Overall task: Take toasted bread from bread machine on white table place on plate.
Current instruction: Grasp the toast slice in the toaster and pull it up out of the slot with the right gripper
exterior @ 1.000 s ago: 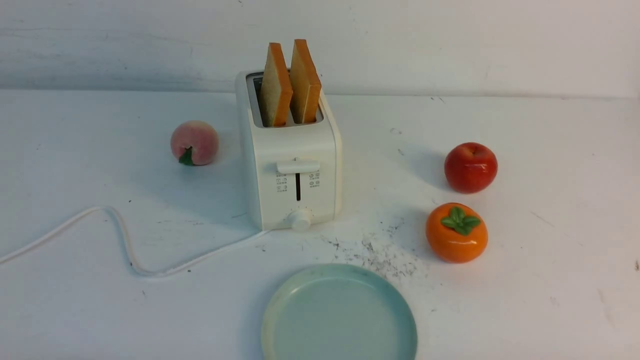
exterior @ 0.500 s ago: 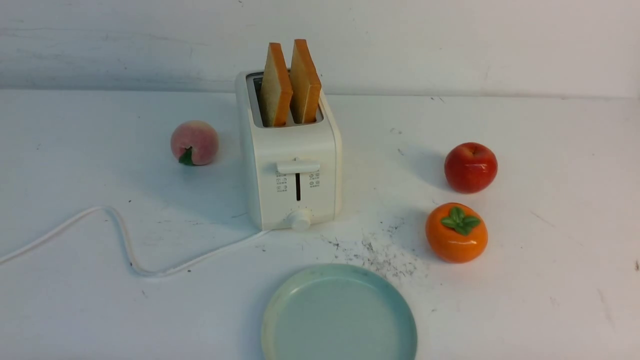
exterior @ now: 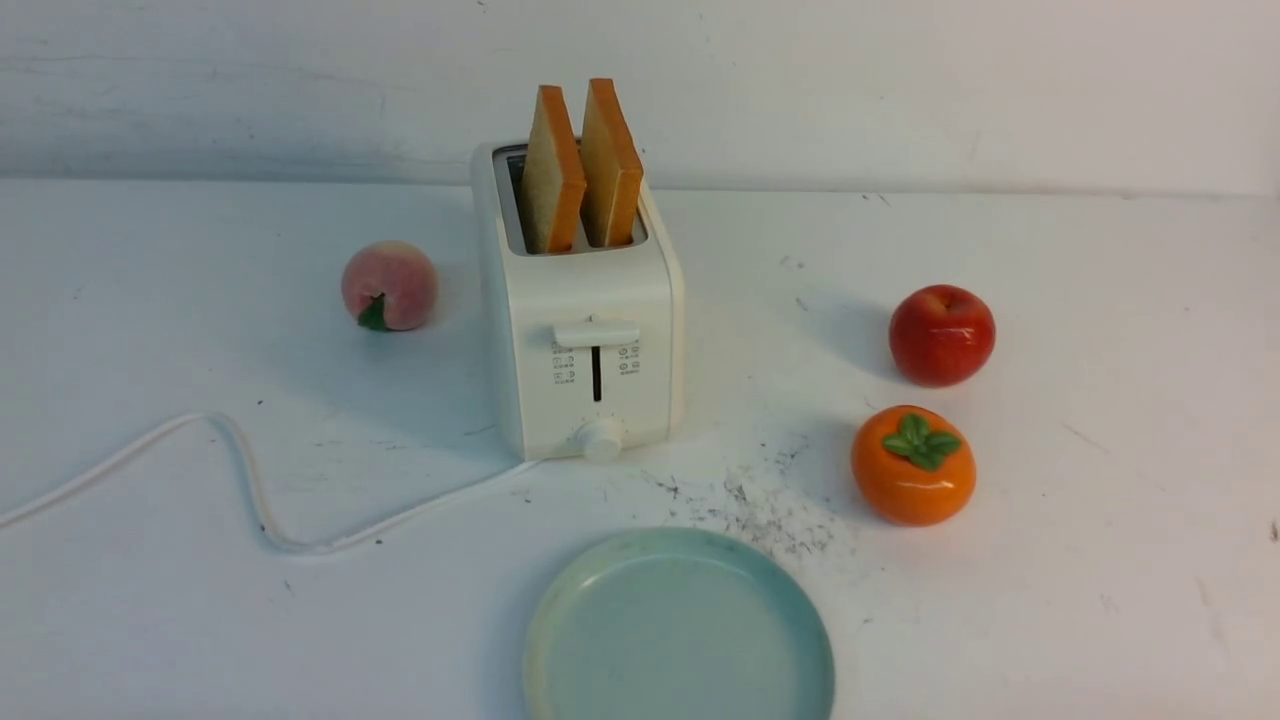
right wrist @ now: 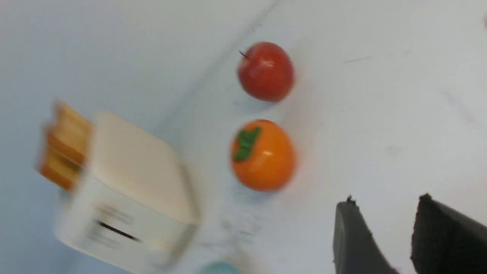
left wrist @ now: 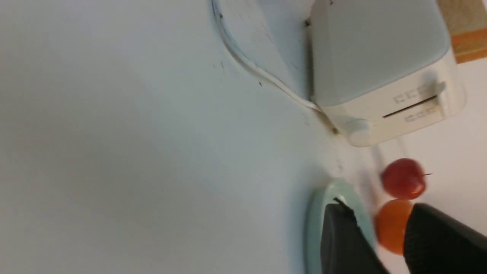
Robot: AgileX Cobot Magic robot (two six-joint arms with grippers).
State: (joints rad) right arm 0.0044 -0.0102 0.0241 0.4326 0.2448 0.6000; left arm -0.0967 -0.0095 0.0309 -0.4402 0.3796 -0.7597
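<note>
Two slices of toasted bread (exterior: 550, 175) (exterior: 610, 165) stand upright in the slots of the cream bread machine (exterior: 590, 330), at the middle back of the white table (exterior: 1100, 450). The pale blue-green plate (exterior: 680, 630) lies bare in front of it, near the table's front edge. Neither arm shows in the front view. In the left wrist view my left gripper (left wrist: 376, 207) is open and holds nothing, off to the bread machine's (left wrist: 380, 57) left, with the plate (left wrist: 315, 224) beyond its tips. My right gripper (right wrist: 386, 200) is open over bare table, to the right of the bread machine (right wrist: 133, 179).
A peach (exterior: 390, 285) sits left of the bread machine. A red apple (exterior: 942, 335) and an orange persimmon (exterior: 913, 465) sit to its right. The white cord (exterior: 250, 480) snakes across the table toward the left edge. A white wall runs behind.
</note>
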